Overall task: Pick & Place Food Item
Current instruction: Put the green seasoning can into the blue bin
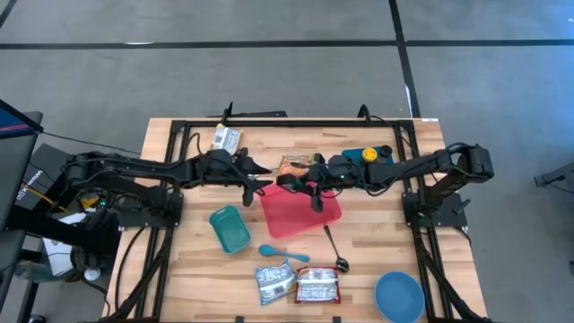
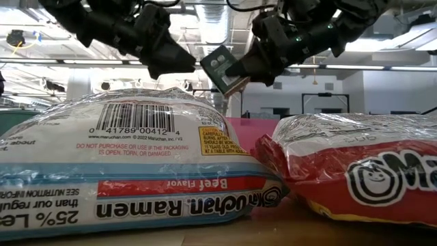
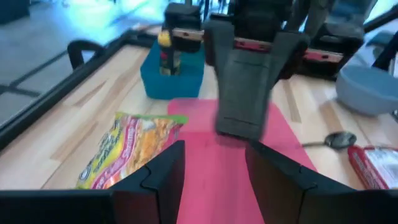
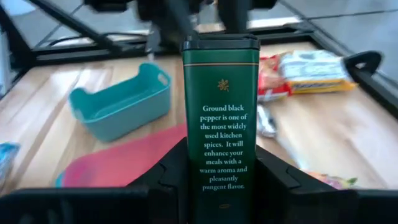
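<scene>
Right wrist view: my right gripper (image 4: 217, 168) clenches an upright black pepper tin (image 4: 220, 118), hanging above the pink cutting board (image 4: 118, 163); left gripper (image 3: 214, 171) released.

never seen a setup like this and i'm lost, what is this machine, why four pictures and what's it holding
It is a robot with two dark arms working over a wooden table. Each arm ends in a two-finger pincer.

The four pictures show one moment from four cameras: one looking straight down, one at table-top height, and one on each arm's wrist.

On the table lie a red cutting mat, a teal basket, a blue bowl, a metal spoon, a blue spoon, and several ramen packets; two of them fill the front of the low view.

The right pincer is shut on a green tin of ground black pepper, held upright above the mat. The left pincer is open and empty, facing the tin from the other side.
</scene>
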`<state>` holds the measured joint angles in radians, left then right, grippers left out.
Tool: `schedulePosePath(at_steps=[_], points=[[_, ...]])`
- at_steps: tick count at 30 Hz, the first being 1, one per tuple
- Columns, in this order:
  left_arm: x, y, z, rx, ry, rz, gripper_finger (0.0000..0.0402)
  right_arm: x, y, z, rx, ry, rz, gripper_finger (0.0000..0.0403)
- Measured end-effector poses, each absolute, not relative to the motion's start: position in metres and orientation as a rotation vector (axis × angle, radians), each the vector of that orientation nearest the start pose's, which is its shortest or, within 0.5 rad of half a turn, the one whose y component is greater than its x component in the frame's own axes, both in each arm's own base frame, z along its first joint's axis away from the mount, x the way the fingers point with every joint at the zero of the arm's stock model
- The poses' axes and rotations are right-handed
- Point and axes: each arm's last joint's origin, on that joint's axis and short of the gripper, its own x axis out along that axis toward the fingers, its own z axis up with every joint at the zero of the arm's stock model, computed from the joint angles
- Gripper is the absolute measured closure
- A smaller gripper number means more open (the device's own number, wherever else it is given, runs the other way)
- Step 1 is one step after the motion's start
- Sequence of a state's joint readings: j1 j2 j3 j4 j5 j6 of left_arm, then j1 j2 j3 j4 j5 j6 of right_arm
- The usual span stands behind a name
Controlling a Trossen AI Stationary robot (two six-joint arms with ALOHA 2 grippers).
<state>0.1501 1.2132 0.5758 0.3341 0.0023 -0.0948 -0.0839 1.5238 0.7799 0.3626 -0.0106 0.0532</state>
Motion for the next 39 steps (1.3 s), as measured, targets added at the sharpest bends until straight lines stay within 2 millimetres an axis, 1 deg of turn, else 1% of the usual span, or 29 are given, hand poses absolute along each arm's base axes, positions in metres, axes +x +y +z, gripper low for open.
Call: schedulePosePath(at_steps=[3, 5, 14, 22, 26, 34, 39], points=[[0.248, 0.036, 0.223, -0.118, 0.227, 0.104, 0.0235, 0.318, -0.029, 0.212, 0.067, 0.353, -0.108, 0.0295], [0.247, 0.035, 0.222, -0.119, 0.213, 0.079, 0.0230, 0.318, -0.030, 0.214, 0.070, 0.331, -0.112, 0.0294], [0.247, 0.035, 0.223, -0.111, 0.193, 0.074, 0.0190, 0.321, -0.032, 0.222, 0.096, 0.246, -0.106, 0.0295], [0.249, 0.031, 0.231, -0.100, 0.115, 0.053, 0.0155, 0.322, -0.030, 0.228, 0.129, 0.180, -0.046, 0.0295], [0.249, 0.030, 0.233, -0.098, 0.094, 0.049, 0.0150, 0.323, -0.028, 0.230, 0.138, 0.161, -0.021, 0.0295], [0.250, 0.030, 0.235, -0.095, 0.067, 0.049, 0.0155, 0.323, -0.027, 0.230, 0.140, 0.156, 0.005, 0.0295], [0.253, 0.030, 0.232, -0.100, 0.070, 0.048, 0.0151, 0.324, -0.024, 0.234, 0.136, 0.120, 0.018, 0.0295]])
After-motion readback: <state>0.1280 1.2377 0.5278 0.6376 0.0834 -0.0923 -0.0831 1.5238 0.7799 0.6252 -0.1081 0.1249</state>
